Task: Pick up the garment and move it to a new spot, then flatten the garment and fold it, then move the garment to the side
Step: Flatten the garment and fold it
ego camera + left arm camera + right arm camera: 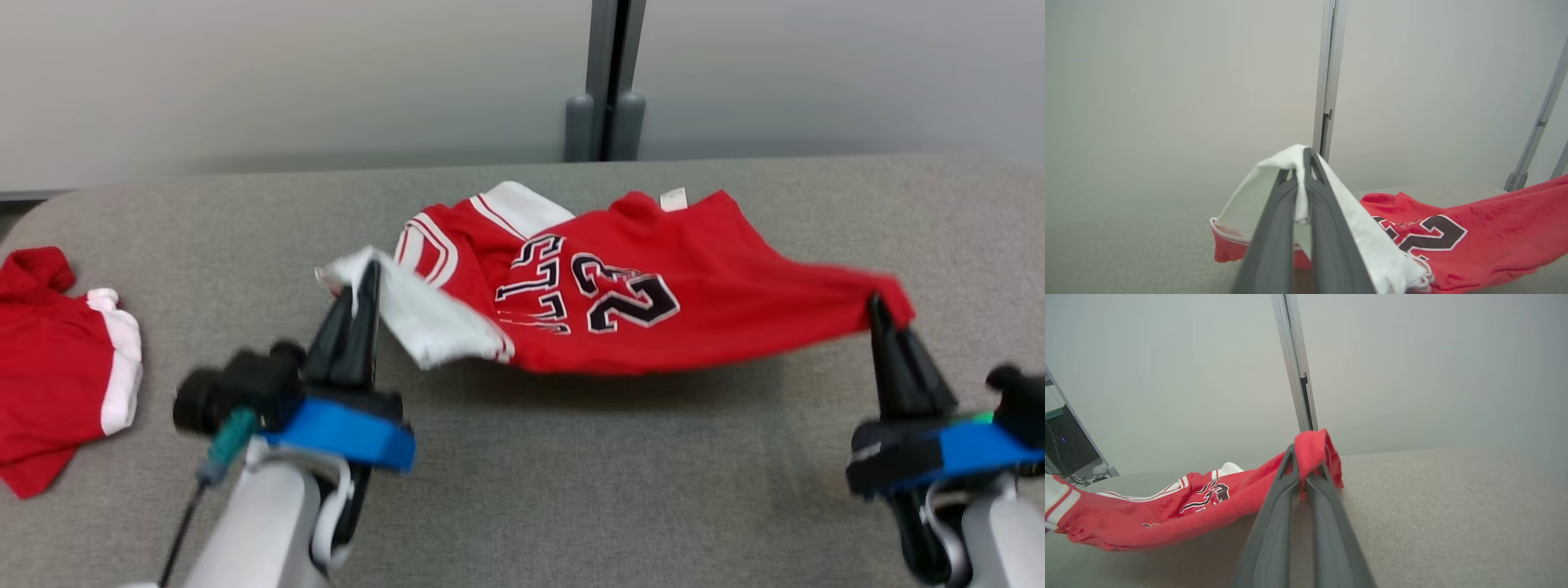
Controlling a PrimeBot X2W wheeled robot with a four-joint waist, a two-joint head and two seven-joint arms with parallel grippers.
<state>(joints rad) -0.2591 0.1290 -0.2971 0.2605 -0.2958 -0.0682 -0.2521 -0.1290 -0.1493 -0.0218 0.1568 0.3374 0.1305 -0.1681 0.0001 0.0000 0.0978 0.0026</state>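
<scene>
A grey fabric-topped table point(571, 490) spans the head view, with a pale wall point(286, 73) behind it and a grey post point(606, 82) at 12 o'clock.

The garment point(653, 302), a red jersey with dark white-edged numbers and white trim, is stretched across the middle of the table between the two grippers. Its near edge is off the surface and casts a shadow below. Whether its far edge touches the table cannot be told.

A second red and white garment point(49, 367) lies crumpled at 9 o'clock, well apart from the first.

The left gripper point(371, 273), at 8 o'clock from the jersey's centre, is clenched on the jersey's white corner; in the left wrist view the white cloth drapes over the pinched fingers of the gripper point(1300, 163).

The right gripper point(875, 304), at 3 o'clock, grips the red corner, which folds over its tips point(1306, 465) in the right wrist view.

A small white label point(673, 198) sits on the jersey's far edge at 12 o'clock.
</scene>
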